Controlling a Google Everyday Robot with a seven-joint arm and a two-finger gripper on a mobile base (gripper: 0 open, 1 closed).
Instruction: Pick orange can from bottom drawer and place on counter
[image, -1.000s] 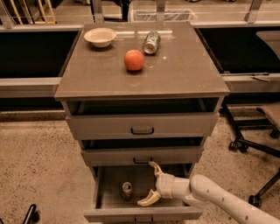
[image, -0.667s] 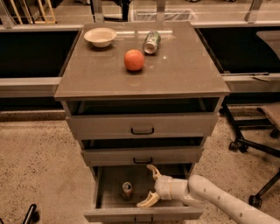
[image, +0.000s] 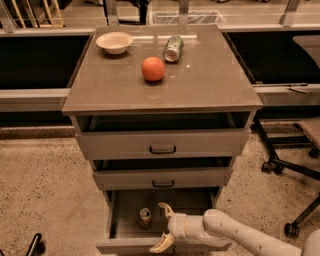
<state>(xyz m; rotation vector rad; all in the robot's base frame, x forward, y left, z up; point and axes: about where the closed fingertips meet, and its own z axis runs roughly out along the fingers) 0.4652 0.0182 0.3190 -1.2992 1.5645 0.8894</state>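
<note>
- Reaching into the bottom drawer (image: 122, 225) from the right: gripper (image: 163, 226), fingers spread wide, nothing held.
- Inside that drawer, orange can (image: 145, 216) upright, just left of the fingertips.
- Up on the counter (image: 200, 85): bowl (image: 114, 42), orange fruit (image: 153, 68), green can (image: 173, 48) on its side.

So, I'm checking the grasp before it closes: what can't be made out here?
Camera view only:
Bottom drawer front: cut off by the lower edge, partly behind the arm.
Orange can markings: too small.
Open end effector, right of the can inside the drawer: contact unclear, angle hides the gap.
Upper drawers insides: shadowed under the counter.
</note>
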